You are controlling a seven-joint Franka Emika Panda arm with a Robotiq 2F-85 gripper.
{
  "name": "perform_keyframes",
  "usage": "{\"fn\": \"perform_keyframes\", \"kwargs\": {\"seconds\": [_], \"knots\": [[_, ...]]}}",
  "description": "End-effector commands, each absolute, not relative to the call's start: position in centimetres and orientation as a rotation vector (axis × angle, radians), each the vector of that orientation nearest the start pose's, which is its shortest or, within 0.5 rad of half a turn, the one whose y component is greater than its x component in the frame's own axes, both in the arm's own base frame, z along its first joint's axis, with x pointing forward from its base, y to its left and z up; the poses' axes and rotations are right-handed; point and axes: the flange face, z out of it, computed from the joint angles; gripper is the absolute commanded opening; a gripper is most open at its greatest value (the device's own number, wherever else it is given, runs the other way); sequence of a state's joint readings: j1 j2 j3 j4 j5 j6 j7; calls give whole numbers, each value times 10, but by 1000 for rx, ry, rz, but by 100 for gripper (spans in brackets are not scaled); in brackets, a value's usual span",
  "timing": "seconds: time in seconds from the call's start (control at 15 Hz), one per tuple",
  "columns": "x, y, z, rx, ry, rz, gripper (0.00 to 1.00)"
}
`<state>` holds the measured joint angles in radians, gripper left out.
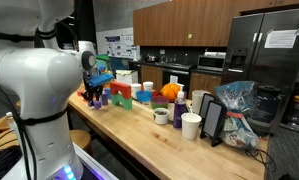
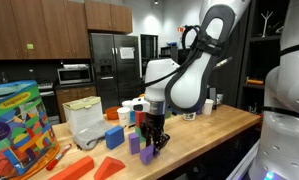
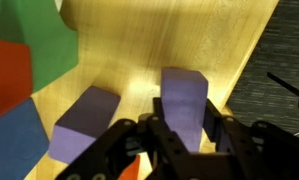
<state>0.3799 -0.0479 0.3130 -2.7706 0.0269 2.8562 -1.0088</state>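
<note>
One gripper (image 1: 93,93) hangs low over a cluster of coloured blocks near the end of the wooden table (image 1: 139,140) in an exterior view; its catch is too small to read there. In an exterior view the purple block (image 2: 148,153) is held just above the tabletop near the front edge, with a second purple block (image 2: 135,144) just beside it and one blue block (image 2: 113,137) farther along. In the wrist view, the fingers (image 3: 139,135) pinch the purple block, its long axis upright; the second stands upright on its end. The table edge runs close on the right, with open wood ahead; one green block (image 3: 34,40) and one red block (image 3: 7,90) sit left.
</note>
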Motion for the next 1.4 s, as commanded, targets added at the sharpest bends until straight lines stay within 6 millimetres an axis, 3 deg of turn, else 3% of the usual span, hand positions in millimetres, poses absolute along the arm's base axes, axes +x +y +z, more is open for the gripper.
{"fn": "perform_keyframes", "kwargs": {"seconds": [0.0,0.8,1.33], "knots": [[306,250,265,2073,2307,225,15],[297,241,330,2088,2280,235,15],[312,196,383,2210,2153,304,15]]}}
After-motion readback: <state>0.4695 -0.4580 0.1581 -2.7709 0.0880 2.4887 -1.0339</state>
